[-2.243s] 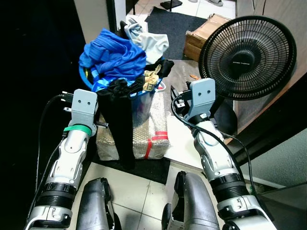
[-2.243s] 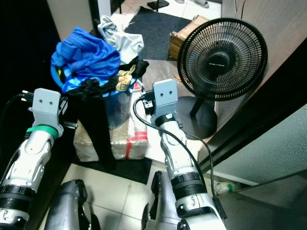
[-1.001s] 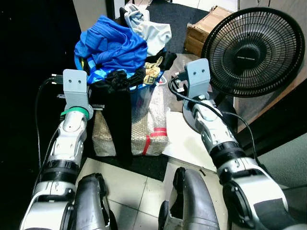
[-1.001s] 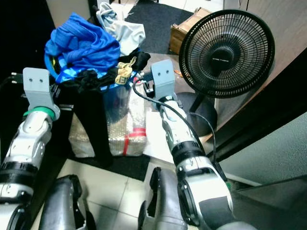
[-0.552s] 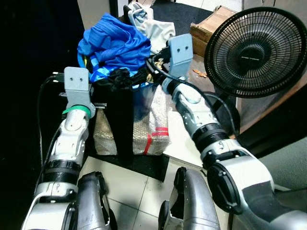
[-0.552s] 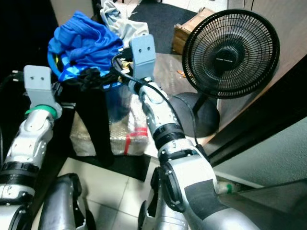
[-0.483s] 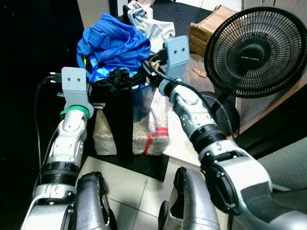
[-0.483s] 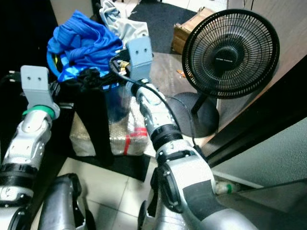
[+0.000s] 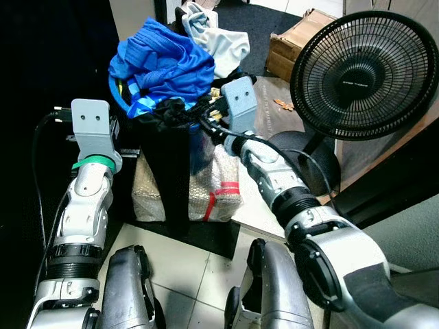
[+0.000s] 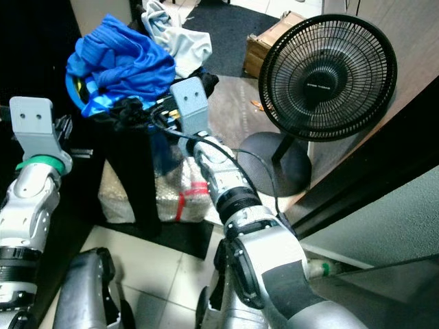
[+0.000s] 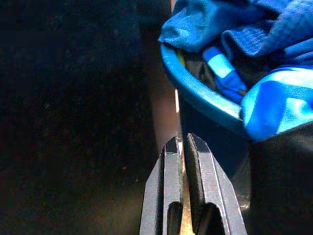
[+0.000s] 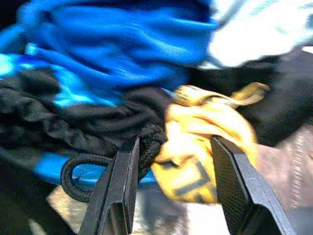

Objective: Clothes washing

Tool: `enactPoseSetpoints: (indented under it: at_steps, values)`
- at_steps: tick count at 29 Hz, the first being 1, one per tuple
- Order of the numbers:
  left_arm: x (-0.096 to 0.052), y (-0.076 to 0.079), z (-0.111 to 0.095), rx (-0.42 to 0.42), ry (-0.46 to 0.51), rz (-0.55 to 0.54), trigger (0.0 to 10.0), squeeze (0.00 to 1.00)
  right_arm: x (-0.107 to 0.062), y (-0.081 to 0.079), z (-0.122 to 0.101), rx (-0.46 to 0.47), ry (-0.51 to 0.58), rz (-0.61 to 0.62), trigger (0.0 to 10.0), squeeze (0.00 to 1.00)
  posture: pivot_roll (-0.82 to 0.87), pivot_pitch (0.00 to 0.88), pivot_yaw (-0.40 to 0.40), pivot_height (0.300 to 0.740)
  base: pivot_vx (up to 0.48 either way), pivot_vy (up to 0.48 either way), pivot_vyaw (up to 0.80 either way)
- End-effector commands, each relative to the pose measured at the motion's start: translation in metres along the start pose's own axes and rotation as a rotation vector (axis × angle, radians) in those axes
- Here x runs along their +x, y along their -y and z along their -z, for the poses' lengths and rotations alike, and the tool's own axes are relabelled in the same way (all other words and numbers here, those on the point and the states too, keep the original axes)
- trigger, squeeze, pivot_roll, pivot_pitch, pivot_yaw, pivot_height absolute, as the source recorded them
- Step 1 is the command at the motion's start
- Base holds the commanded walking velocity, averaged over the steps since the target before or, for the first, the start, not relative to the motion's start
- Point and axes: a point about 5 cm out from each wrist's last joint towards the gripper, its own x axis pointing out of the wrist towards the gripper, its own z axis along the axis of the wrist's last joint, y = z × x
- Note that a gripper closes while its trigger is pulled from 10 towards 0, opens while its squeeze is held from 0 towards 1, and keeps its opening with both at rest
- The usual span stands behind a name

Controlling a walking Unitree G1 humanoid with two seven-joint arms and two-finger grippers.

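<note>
1. Laundry basket (image 9: 195, 140), heaped with blue clothes (image 9: 161, 62), sits at my 12 o'clock on a wrapped box (image 9: 219, 188).
2. My right gripper (image 12: 171, 183): jaws apart around a yellow cloth (image 12: 205, 137).
3. My left gripper (image 11: 183, 147): jaws together beside the basket rim.

The tiled floor (image 9: 199, 274) holds a wrapped box (image 9: 223, 188), with a black fan (image 9: 357, 65) beside the box.

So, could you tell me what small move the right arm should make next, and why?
Probably ease the right gripper a little further forward and close. Its jaws stand open around the yellow cloth and the black garment at the rim of the blue basket, but neither is pinched yet. The left gripper sits shut beside the basket.
</note>
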Motion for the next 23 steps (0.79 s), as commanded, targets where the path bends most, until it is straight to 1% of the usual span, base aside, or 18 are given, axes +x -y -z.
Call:
enactPoseSetpoints:
  at_steps: [1, 2, 4, 7, 15, 18, 19, 20, 21, 22, 23]
  values:
    - [-0.002, 0.003, 0.004, -0.002, -0.022, 0.01, 10.0, 0.0, -0.006, 0.005, 0.017, 0.017, -0.075, 0.031, 10.0, 0.0, 0.12, 0.232, -0.077, 0.5, 0.0, 0.0, 0.0]
    - [-0.002, 0.005, 0.004, -0.003, -0.023, 0.015, 10.0, 0.0, -0.007, 0.009, 0.017, 0.009, -0.077, 0.042, 10.0, 0.0, 0.12, 0.234, -0.075, 0.5, 0.0, 0.0, 0.0]
    - [-0.002, 0.007, 0.003, -0.005, -0.023, 0.02, 10.0, 0.0, -0.007, 0.012, 0.017, 0.011, -0.074, 0.041, 10.0, 0.0, 0.12, 0.234, -0.074, 0.5, 0.0, 0.0, 0.0]
    - [-0.002, 0.008, 0.002, -0.003, -0.024, 0.025, 10.0, 0.0, -0.005, 0.008, 0.013, 0.009, -0.064, 0.026, 10.0, 0.0, 0.13, 0.237, -0.07, 0.5, 0.0, 0.0, 0.0]
    - [-0.003, 0.002, 0.002, 0.01, -0.025, 0.015, 10.0, 0.0, -0.004, 0.005, 0.016, 0.016, -0.082, 0.038, 10.0, 0.0, 0.15, 0.244, -0.069, 0.5, 0.0, 0.0, 0.0]
    - [-0.005, 0.0, 0.002, 0.015, -0.029, 0.01, 10.0, 0.0, -0.002, -0.004, 0.017, 0.024, -0.089, 0.024, 10.0, 0.0, 0.16, 0.248, -0.073, 0.5, 0.0, 0.0, 0.0]
    - [-0.005, 0.0, 0.002, 0.015, -0.029, 0.01, 10.0, 0.0, -0.002, -0.004, 0.017, 0.024, -0.089, 0.024, 10.0, 0.0, 0.16, 0.248, -0.073, 0.5, 0.0, 0.0, 0.0]
    - [-0.005, 0.001, 0.002, 0.016, -0.03, 0.01, 10.0, 0.0, -0.001, -0.008, 0.018, 0.025, -0.094, 0.018, 8.7, 0.0, 0.17, 0.248, -0.074, 0.5, 0.0, 0.0, 0.0]
    - [-0.005, 0.001, 0.002, 0.016, -0.03, 0.01, 10.0, 0.0, -0.001, -0.008, 0.018, 0.025, -0.094, 0.018, 8.7, 0.0, 0.17, 0.248, -0.074, 0.5, 0.0, 0.0, 0.0]
    - [-0.006, 0.001, 0.002, 0.017, -0.03, 0.011, 10.0, 0.0, -0.002, -0.01, 0.02, 0.027, -0.1, 0.015, 3.5, 0.0, 0.17, 0.248, -0.075, 0.5, 0.0, 0.0, 0.0]
    - [-0.006, 0.001, 0.002, 0.019, -0.031, 0.011, 10.0, 0.0, -0.002, -0.011, 0.022, 0.028, -0.105, 0.015, 0.0, 0.0, 0.17, 0.248, -0.075, 0.5, 0.0, 0.0, 0.0]
